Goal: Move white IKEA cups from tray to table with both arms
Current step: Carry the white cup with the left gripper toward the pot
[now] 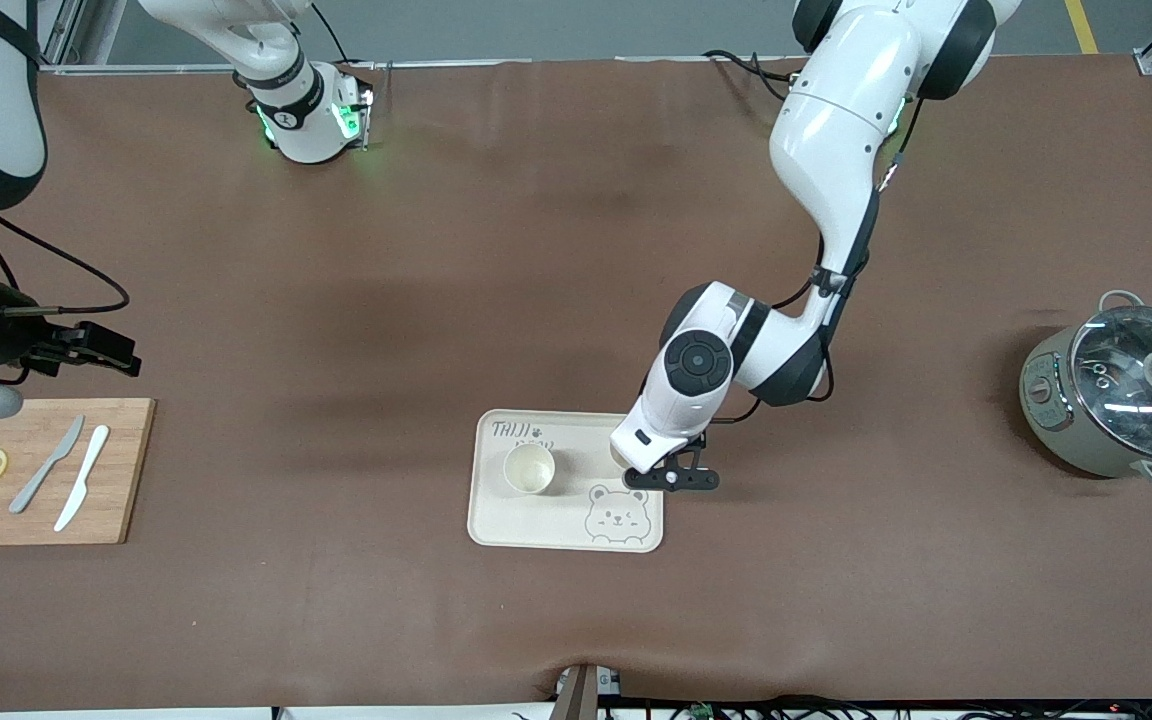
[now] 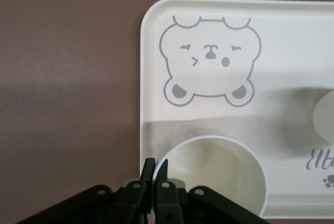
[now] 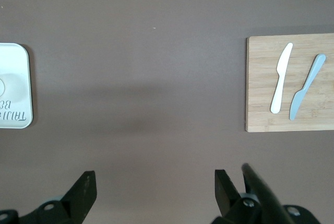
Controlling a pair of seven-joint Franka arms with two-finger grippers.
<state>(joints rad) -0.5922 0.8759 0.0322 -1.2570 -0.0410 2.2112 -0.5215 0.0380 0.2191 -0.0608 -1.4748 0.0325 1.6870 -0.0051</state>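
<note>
Here we see the left gripper (image 2: 155,174) pinching the rim of one white cup (image 2: 219,174) on the bear tray (image 1: 496,525); the other cup (image 1: 529,468) stands beside it on that tray. The right gripper (image 3: 154,192) waits, spread wide, between the tray and the cutting board (image 3: 261,83).

Left glossy white jointed arm (image 1: 826,150) reaches from its base down toward the middle of the table, elbow bent, wrist pitched low. Its black two-finger left gripper (image 1: 673,478) points downward, fingers (image 2: 154,174) pinched together on the rim of a cream-white tumbler (image 2: 219,174). Right white arm (image 1: 266,60) waits, folded back toward its end of the table; black right gripper (image 1: 101,345) hangs over bare tabletop with fingers (image 3: 83,192) spread wide, nothing between them.
</note>
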